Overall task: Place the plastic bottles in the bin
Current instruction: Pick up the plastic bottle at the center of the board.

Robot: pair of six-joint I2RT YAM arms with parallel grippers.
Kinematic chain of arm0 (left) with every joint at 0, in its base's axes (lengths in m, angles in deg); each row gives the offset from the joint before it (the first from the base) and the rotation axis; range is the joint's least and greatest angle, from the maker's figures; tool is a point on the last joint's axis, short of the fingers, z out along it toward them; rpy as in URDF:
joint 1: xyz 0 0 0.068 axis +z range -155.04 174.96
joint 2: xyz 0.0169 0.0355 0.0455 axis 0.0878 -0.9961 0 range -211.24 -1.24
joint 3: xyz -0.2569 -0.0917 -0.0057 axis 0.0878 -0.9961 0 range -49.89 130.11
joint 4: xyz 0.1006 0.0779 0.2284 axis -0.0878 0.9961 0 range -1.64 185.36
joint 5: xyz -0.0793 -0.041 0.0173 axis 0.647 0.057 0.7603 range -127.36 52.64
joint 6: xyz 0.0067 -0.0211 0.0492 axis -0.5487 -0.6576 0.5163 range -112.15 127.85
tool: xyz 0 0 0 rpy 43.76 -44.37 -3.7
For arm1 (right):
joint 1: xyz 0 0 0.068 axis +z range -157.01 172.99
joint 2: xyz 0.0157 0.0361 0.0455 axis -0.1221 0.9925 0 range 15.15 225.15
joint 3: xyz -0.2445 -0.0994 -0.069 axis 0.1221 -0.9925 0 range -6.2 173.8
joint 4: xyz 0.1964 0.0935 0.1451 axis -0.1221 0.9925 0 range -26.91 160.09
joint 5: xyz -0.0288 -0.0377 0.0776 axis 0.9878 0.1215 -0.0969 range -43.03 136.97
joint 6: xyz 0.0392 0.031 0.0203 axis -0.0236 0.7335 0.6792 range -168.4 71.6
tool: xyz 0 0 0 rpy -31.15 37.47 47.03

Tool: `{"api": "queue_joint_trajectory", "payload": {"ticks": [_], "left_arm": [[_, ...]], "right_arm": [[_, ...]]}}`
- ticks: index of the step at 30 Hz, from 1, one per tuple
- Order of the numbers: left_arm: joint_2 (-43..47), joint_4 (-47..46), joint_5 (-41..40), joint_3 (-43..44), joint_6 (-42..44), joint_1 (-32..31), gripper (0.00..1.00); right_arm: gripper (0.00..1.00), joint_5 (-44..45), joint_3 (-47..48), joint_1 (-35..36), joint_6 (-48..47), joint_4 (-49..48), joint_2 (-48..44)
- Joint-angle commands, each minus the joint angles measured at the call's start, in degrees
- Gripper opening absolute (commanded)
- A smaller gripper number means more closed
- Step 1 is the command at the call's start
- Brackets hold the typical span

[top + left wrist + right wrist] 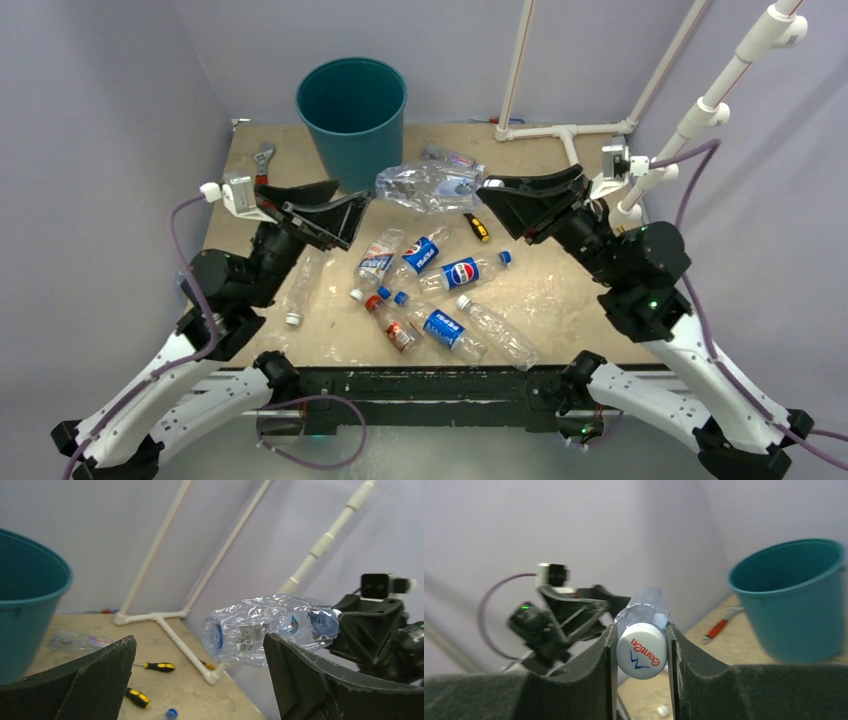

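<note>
loose plastic bottles [460,272] lie scattered on the near half of the counter [560,290]. farther in, one clear crushed bottle [425,187] hangs level in the air, long axis running left to right. its white cap [642,651] points right, clamped in the right pincer [488,197]. its base points at the left pincer [352,198], whose fingers are spread wide. beyond stands the bin [355,140].

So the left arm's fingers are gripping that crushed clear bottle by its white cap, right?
No, the right arm's fingers grip the crushed clear bottle by its white cap; the left fingers stand open. The right wrist view shows it.
</note>
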Motion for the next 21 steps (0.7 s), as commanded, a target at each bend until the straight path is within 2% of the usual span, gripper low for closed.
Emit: {"api": "queue_joint_trajectory", "payload": {"ticks": [1, 3, 4, 9, 12, 21], "left_arm": [[-1.0, 23.06, -6.41, 9.52, 16.39, -0.03, 0.99], [-2.81, 24.85, -4.76, 13.11, 21.27, -0.03, 0.99], [-4.27, 25.47, -1.22, 15.08, 25.35, -0.03, 0.99], [-15.99, 33.34, 28.57, 25.36, 34.64, -0.03, 0.99], [-19.46, 34.27, 38.08, 26.3, 36.92, -0.03, 0.99], [-16.12, 35.89, 36.96, 21.17, 50.14, -0.03, 1.0]], "right_arm": [[0.0, 10.66, 9.03, -0.11, -13.55, 32.1, 2.06], [0.0, 12.05, 12.27, -0.05, -15.91, 38.11, 4.8], [0.0, 11.93, 13.89, -0.08, -16.92, 40.43, 6.91], [0.0, 6.67, 18.32, -0.05, -20.79, 44.26, 11.83], [0.0, 3.55, 19.86, -0.03, -22.35, 44.18, 12.02], [0.0, -5.26, 20.82, -0.07, -24.39, 46.16, 11.6]]}}
